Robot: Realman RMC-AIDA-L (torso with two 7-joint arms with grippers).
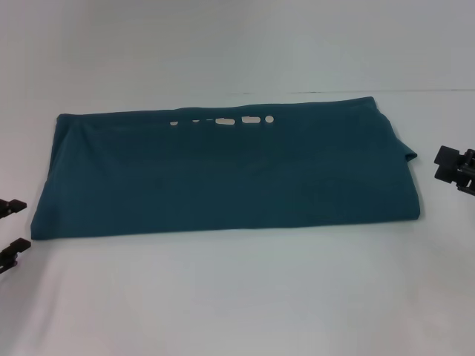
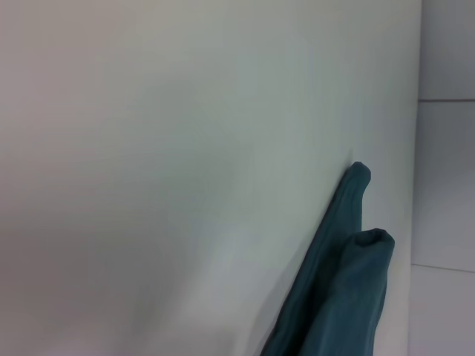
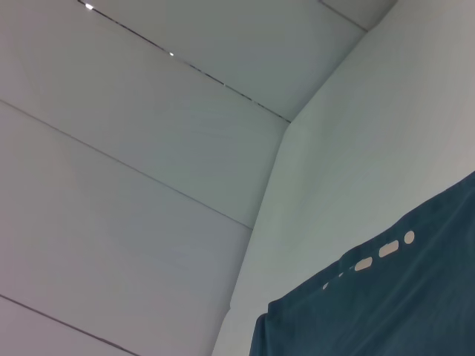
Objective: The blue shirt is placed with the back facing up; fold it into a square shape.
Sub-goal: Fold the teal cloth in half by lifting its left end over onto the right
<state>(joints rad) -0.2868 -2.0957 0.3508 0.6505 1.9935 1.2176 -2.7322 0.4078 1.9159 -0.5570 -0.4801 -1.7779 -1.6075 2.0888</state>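
Head view: folded blue shirt (image 1: 223, 178) on white table (image 1: 237, 297), white wall (image 1: 223, 37) behind.

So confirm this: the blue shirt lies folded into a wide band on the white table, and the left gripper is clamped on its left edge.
Not quite. The head view shows the left gripper off to the side of the blue shirt, open and holding nothing. The rest stands: the shirt lies folded into a wide band on the white table. The right gripper also sits clear of it.

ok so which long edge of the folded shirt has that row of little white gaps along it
The far edge of the blue shirt, the one away from the robot. The white gaps run along it near the middle; the near edge is one unbroken line.
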